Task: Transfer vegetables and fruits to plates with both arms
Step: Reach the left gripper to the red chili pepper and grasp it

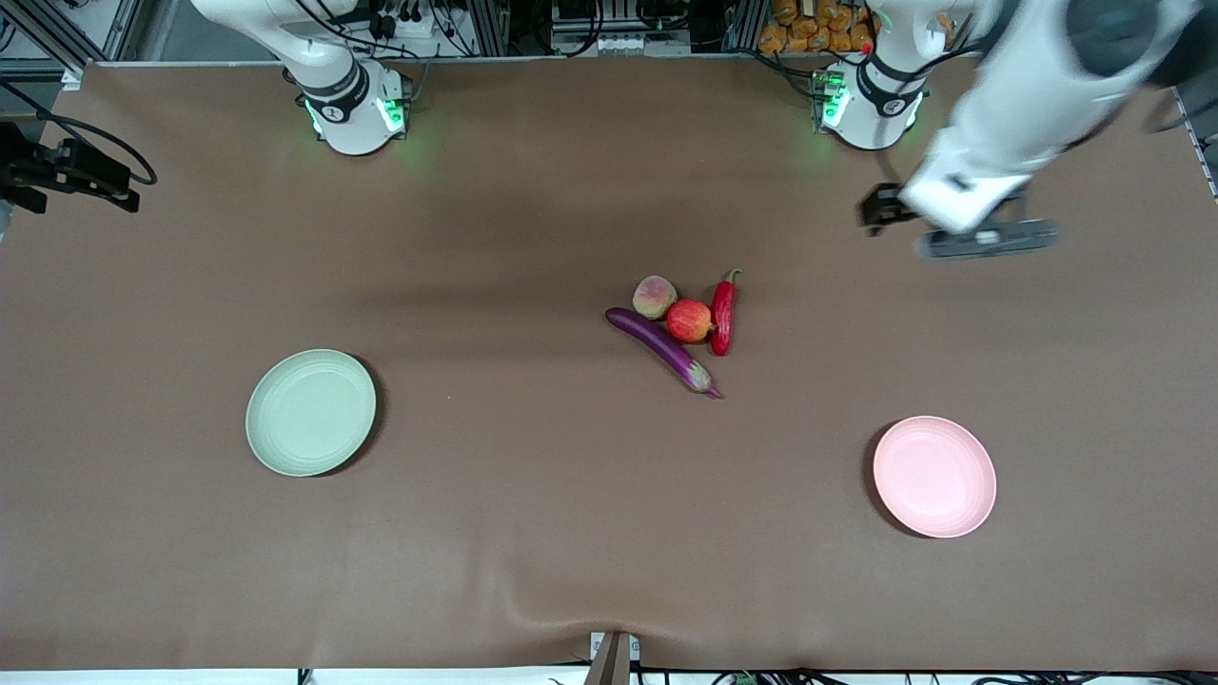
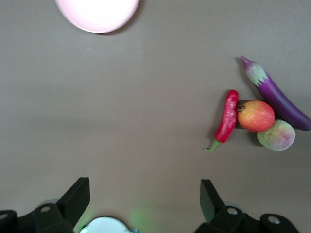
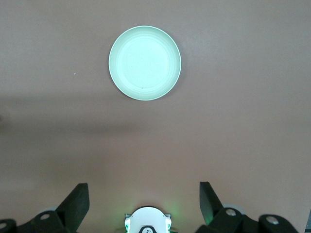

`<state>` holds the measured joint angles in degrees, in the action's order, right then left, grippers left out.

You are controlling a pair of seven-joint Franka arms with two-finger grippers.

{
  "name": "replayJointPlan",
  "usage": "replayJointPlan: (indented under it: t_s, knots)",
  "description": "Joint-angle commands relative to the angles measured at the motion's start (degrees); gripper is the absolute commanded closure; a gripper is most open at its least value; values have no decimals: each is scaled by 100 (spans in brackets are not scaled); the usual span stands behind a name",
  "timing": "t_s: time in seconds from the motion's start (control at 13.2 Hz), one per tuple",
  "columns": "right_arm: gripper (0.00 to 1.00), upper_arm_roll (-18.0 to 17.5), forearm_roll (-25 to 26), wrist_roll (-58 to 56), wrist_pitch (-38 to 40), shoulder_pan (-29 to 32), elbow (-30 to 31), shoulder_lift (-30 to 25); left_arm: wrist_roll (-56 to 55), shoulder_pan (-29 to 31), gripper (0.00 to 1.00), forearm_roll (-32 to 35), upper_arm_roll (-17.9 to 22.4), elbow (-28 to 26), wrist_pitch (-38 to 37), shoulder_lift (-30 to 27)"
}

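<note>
Counter: brown cloth covers the whole counter (image 1: 533, 533), with a slight ripple at the edge nearest the front camera.
Pink plate: the pale pink plate (image 1: 934, 476) lies nearest the front camera, toward the left arm's end of the counter, with nothing on it; the left wrist view shows part of its rim (image 2: 97, 14).
Green plate: the pale green plate (image 1: 311, 412) lies slightly farther from the front camera, toward the right arm's end, also bare; the right wrist view shows it whole (image 3: 145, 62).
Eggplant: the long purple eggplant (image 1: 663, 349) lies slantwise near the middle of the counter, between the two plates and farther from the front camera than both; it touches the apple-like fruit.
Apple-like fruit: the red-orange fruit (image 1: 689, 321) sits just above the eggplant's middle in the front view, pressed between the chili and the peach-like fruit.
Chili: the red chili pepper (image 1: 723, 315) lies beside the apple-like fruit on the left arm's side, its green stem pointing toward the robots' bases.
Peach-like fruit: the pale fuzzy fruit (image 1: 655, 297) is the farthest of the cluster, touching the apple-like fruit.
Left pincer: the left pincer (image 2: 145, 196) hangs in the air over bare counter near the left arm's base, fingers spread wide apart, holding nothing.
Right pincer: the right pincer (image 3: 144, 196) is at the left edge of the front view; its own wrist view shows it high over its base, fingers wide apart, holding nothing.
</note>
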<state>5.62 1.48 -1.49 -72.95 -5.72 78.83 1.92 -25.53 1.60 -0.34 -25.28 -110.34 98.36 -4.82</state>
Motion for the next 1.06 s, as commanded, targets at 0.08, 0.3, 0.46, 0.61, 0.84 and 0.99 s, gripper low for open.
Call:
replayJointPlan:
  t_s: [0.08,0.3,0.46,0.61,0.84,0.99]
  knots:
    - [0,-61,63,26,35,71,1,-25,-277,34,0,25,-678,-1145,1576,357]
    - [0,-61,63,26,35,71,1,-16,-723,-133,0,103,-952,-1403,2888,1542]
    - [0,-52,54,26,44,80,1,-16,-805,-335,0,253,-952,-1403,3320,2027]
    - [0,-52,63,26,44,89,1,-16,-805,-405,0,289,-952,-1403,3706,2388]
    - [0,-61,54,26,62,124,1,2,-822,-468,19,849,-934,-1403,3875,2749]
    - [0,-61,45,26,62,115,1,19,-822,-485,20,957,-935,-1403,3884,2925]
